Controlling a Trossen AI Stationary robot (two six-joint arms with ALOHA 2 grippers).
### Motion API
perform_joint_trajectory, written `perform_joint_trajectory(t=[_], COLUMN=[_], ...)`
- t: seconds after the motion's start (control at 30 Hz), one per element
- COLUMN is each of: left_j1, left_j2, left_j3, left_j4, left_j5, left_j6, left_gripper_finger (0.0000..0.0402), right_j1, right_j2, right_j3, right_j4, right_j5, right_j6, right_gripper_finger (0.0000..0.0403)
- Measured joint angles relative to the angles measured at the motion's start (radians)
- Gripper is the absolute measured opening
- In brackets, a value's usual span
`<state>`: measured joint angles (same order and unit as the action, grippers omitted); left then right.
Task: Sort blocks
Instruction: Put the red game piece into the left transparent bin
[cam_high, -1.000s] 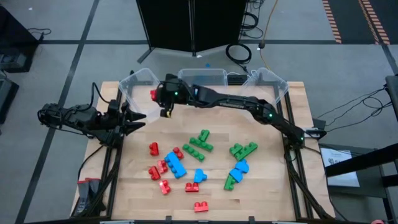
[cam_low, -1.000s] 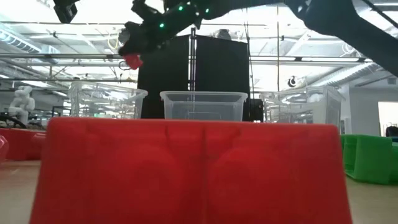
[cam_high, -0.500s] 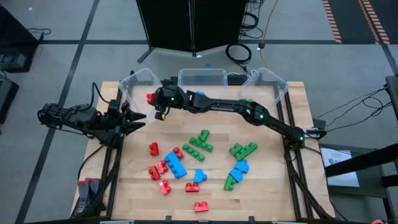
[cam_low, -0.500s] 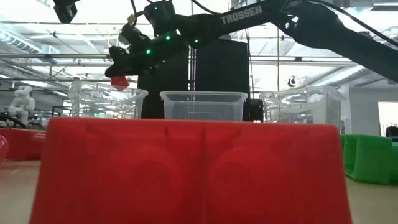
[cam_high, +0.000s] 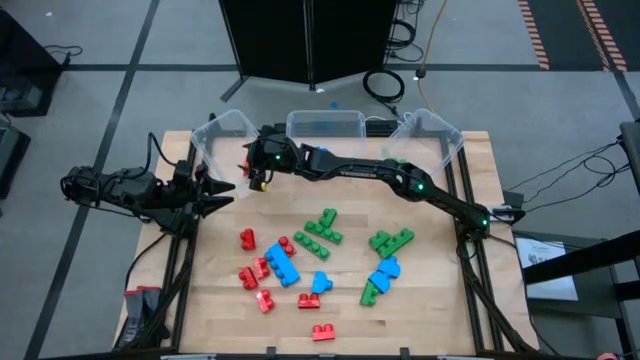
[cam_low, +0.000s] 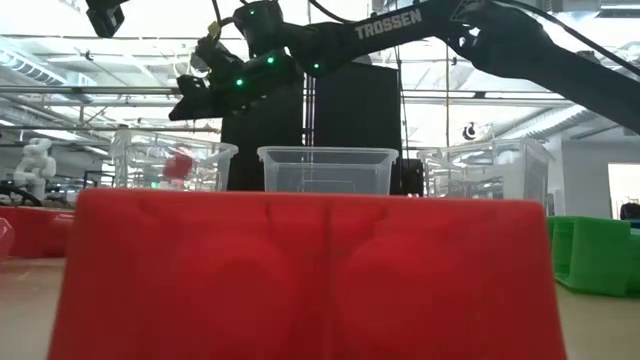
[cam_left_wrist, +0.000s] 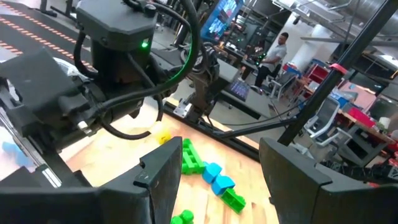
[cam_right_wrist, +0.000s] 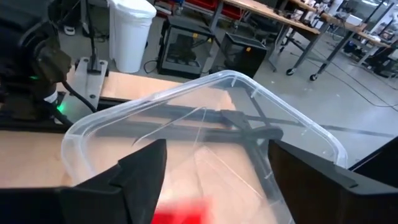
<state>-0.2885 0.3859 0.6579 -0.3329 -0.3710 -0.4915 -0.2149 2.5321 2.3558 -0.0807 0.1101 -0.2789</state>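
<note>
My right gripper reaches over the far-left clear bin and stands open, nothing between its fingers. A red block shows blurred through that bin's wall, below the gripper. In the right wrist view the same red block is under the fingers. Red, blue and green blocks lie scattered on the wooden table's middle. My left gripper waits open at the table's left edge, holding nothing.
A middle bin and a right bin stand along the far edge. More blocks lie at the right and near the front. A red block fills the low view close to the camera.
My right gripper has sunk and gone a little toward the table's far-left corner, over the left bin. It has opened and let go of the red block. The block has dropped from between the fingers into that bin.
</note>
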Motion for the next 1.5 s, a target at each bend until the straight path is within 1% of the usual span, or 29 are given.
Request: perform_joint_trajectory(t=[0.13, 0.23, 0.37, 0.47, 0.53, 0.63, 0.77, 0.9, 1.0, 1.07, 1.23, 1.4, 1.5], left_j1=[0.000, 0.000, 0.000, 0.000, 0.000, 0.000, 0.000, 0.000, 0.000, 0.000, 0.000, 0.000, 0.000], left_j2=[0.000, 0.000, 0.000, 0.000, 0.000, 0.000, 0.000, 0.000, 0.000, 0.001, 0.008, 0.021, 0.029], left_j3=[0.000, 0.000, 0.000, 0.000, 0.000, 0.000, 0.000, 0.000, 0.000, 0.000, 0.000, 0.000, 0.000], left_j4=[-0.001, -0.001, 0.000, 0.000, 0.001, 0.001, 0.001, 0.000, -0.007, -0.008, -0.008, -0.008, -0.007], left_j5=[0.000, 0.000, 0.000, 0.000, 0.000, -0.001, -0.001, -0.001, -0.002, -0.002, -0.007, -0.023, -0.031], left_j6=[0.000, 0.000, 0.000, 0.002, 0.007, 0.006, 0.002, 0.002, -0.001, -0.001, -0.027, -0.053, -0.054], left_gripper_finger=[0.0209, 0.0209, 0.0209, 0.0209, 0.0209, 0.0209, 0.0209, 0.0209, 0.0209, 0.0209, 0.0209, 0.0209, 0.0209], right_j1=[0.001, 0.010, 0.042, 0.076, 0.104, 0.141, 0.177, 0.211, 0.244, 0.266, 0.302, 0.308, 0.307], right_j2=[-0.032, -0.097, -0.219, -0.280, -0.294, -0.283, -0.228, -0.173, -0.147, -0.128, -0.079, -0.028, 0.004], right_j3=[0.000, 0.000, 0.002, 0.003, 0.003, 0.002, 0.001, -0.001, -0.001, 0.000, -0.001, 0.000, 0.000], right_j4=[-0.024, -0.071, -0.222, -0.348, -0.426, -0.568, -0.709, -0.744, -0.759, -0.791, -0.848, -0.849, -0.832], right_j5=[0.003, 0.003, -0.018, -0.080, -0.116, -0.148, -0.168, -0.217, -0.248, -0.250, -0.244, -0.235, -0.194], right_j6=[-0.013, -0.047, -0.077, -0.082, -0.082, -0.087, -0.114, -0.138, -0.201, -0.248, -0.340, -0.344, -0.363], right_gripper_finger=[0.0287, 0.0283, 0.0277, 0.0278, 0.0281, 0.0284, 0.0285, 0.0285, 0.0285, 0.0286, 0.0286, 0.0286, 0.0292])
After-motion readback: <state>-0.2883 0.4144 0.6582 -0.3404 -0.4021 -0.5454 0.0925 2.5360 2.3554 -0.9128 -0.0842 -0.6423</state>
